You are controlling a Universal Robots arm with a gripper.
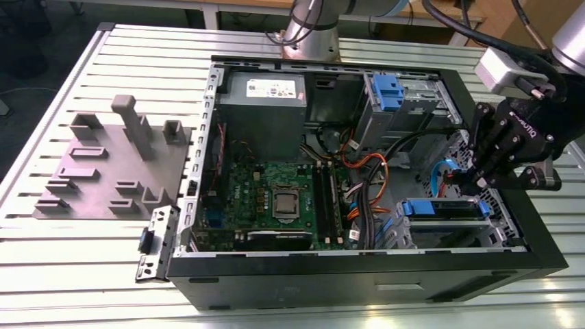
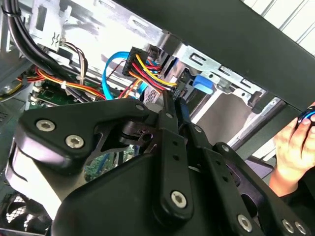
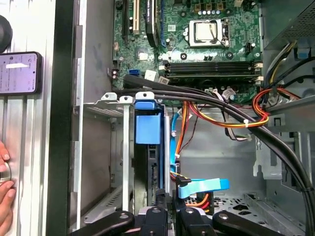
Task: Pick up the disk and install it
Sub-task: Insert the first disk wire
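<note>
The disk (image 1: 445,208), with its blue plastic rail, sits in the drive bay at the near corner of the open computer case (image 1: 366,274), on the exterior view's right. The first wrist view looks at it edge-on: a blue rail end on the disk (image 3: 147,129) between the bay's silver walls. My gripper (image 1: 477,184) hangs just above the bay at the disk's right end. Its fingers stand close together with a cable connector between them in both wrist views, gripper (image 2: 172,105) and gripper (image 3: 171,211). Orange, red and blue cables (image 2: 147,69) run right beside the fingertips.
Inside the case are a motherboard (image 1: 274,199), a grey power supply (image 1: 265,92) and a second blue bracket (image 1: 388,89) in the far bay. A grey fixture plate (image 1: 109,164) lies on the slatted table. A person's hand (image 2: 295,142) and a phone (image 3: 19,73) are beside the case.
</note>
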